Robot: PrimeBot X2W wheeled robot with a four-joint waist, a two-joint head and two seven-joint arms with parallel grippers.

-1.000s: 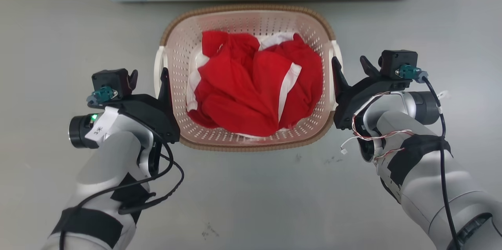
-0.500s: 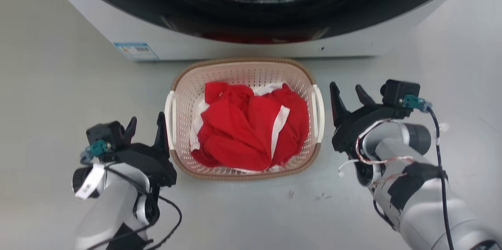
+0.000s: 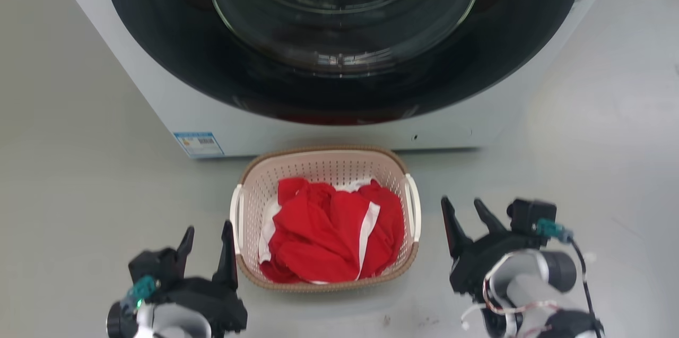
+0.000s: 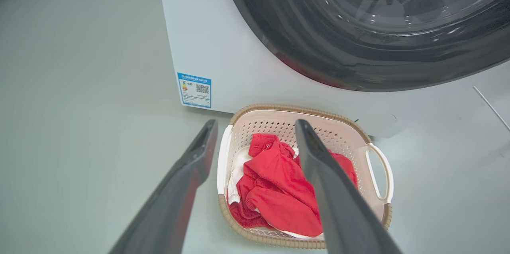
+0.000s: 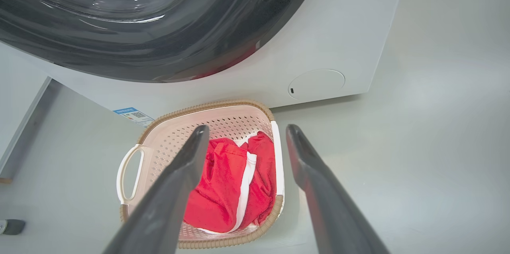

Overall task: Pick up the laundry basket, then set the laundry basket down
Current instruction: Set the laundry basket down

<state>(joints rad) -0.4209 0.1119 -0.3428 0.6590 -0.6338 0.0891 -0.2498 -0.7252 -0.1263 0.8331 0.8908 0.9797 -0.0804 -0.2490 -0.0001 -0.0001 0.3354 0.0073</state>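
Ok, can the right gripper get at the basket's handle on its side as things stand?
Probably yes: the right gripper is open beside the laundry basket, apart from its near white handle, with bare floor between them.

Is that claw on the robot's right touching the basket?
Apart. The head view shows a strip of bare floor between the right gripper and the basket.

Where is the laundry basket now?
Head view, lower centre: the laundry basket stands before the washing machine, between the left gripper and right gripper.
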